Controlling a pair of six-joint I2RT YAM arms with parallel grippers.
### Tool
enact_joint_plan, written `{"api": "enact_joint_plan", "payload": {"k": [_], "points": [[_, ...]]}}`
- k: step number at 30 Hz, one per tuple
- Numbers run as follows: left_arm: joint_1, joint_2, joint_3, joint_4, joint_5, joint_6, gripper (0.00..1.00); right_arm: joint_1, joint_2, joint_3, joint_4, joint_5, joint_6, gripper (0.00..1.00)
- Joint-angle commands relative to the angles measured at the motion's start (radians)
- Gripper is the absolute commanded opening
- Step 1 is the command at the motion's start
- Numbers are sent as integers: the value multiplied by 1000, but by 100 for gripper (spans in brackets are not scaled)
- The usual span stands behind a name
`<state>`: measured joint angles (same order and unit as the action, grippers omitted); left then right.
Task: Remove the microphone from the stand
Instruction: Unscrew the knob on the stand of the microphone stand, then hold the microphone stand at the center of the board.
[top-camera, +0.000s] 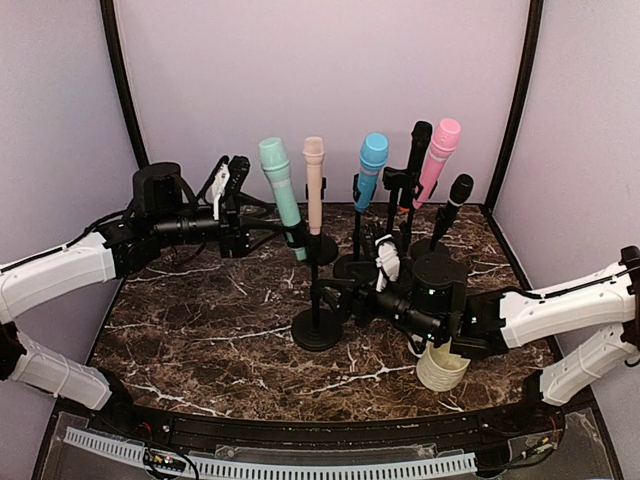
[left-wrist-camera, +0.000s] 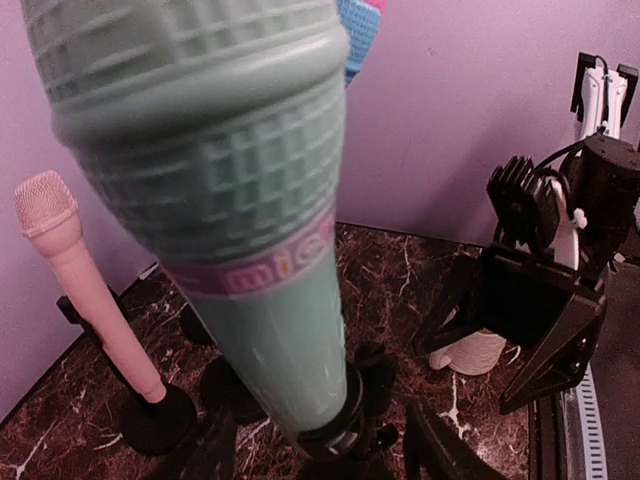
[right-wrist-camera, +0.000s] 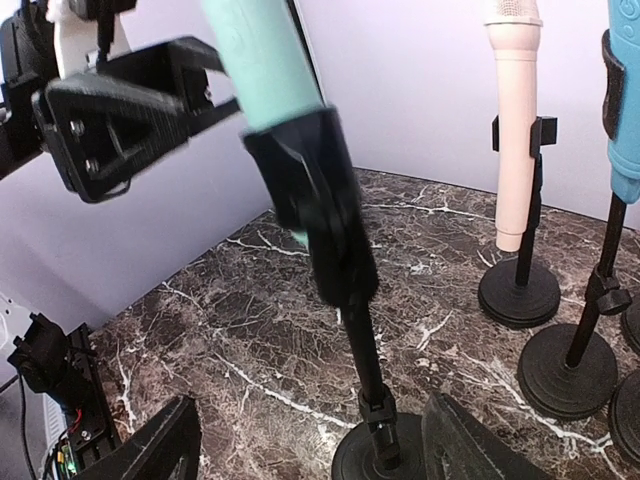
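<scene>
Mint microphone (left-wrist-camera: 250, 250) between spread fingers (left-wrist-camera: 205, 452) of left hand (left-wrist-camera: 320, 425); right hand (right-wrist-camera: 315, 405) wide open astride the stand (right-wrist-camera: 366, 350)

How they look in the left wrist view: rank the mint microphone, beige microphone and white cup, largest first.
1. mint microphone, by far, though it is nearest the camera.
2. beige microphone, standing farther back.
3. white cup, partly hidden, so its place is unsure.

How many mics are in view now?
6: teal mic at left, peach mic beside it, blue mic centre, then tall black mic, pink mic, small black mic rightmost. None looks hidden.
</scene>
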<state>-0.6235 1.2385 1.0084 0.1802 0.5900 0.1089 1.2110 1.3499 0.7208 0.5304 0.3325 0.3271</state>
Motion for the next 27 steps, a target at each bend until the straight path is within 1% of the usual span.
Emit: {"api": "enact_joint_plan", "payload": {"k": [1, 4, 6, 12, 15, 19, 22, 27], "points": [[5, -31, -36, -59, -38, -3, 64, 1, -33, 41, 2, 2, 15, 79], [8, -56, -43, -44, -49, -13, 70, -14, -46, 61, -31, -10, 21, 80], [7, -63, -44, -38, -42, -23, 72, -26, -57, 69, -47, -22, 21, 80], [8, -79, -39, -32, -64, -51, 73, -53, -92, 71, -83, -37, 14, 80], [7, -75, -37, -12, -79, -114, 73, -65, -95, 73, -103, -29, 33, 82], [7, -19, -13, 16, -92, -198, 75, -79, -74, 76, -113, -18, 68, 85], [6, 42, 35, -11, -89, -247, 75, -75, -37, 95, -138, -1, 92, 85], [5, 142, 96, -23, -97, -284, 76, -21, 57, 158, -193, 73, 96, 84]]}}
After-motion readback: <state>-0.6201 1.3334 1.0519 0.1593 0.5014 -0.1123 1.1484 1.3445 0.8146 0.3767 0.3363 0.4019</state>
